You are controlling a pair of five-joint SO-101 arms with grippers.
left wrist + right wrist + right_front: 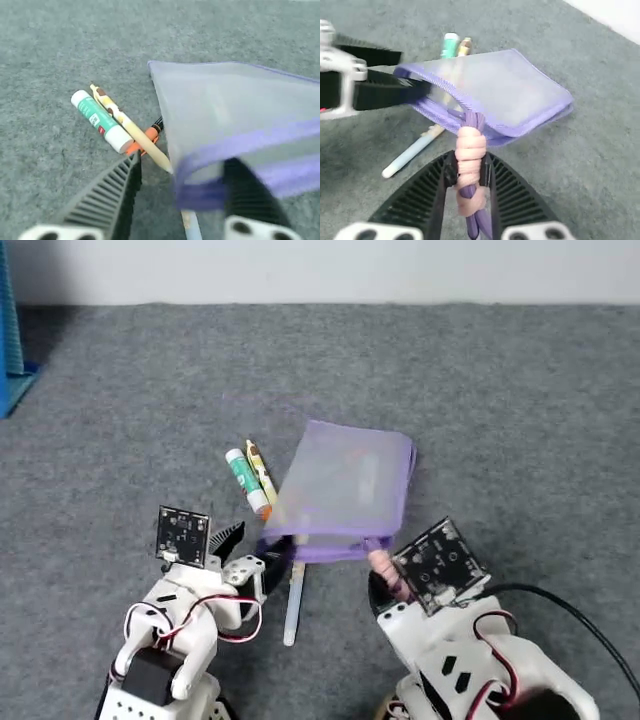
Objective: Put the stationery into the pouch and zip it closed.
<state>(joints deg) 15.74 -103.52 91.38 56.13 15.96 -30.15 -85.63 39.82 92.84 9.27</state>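
1. Clamps right gripper (468,186) shut on the pink zip pull (470,149), at pouch's (345,485) near right corner.
2. Holds left gripper (187,162) spread at near left corner.
3. Leaves glue stick (97,120) and pencil (127,127) outside, left.
4. Seems mouth-opening; next calls for lifting a piece in.

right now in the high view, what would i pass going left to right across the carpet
blue object at the edge → glue stick → patterned pencil → purple pouch → black cable
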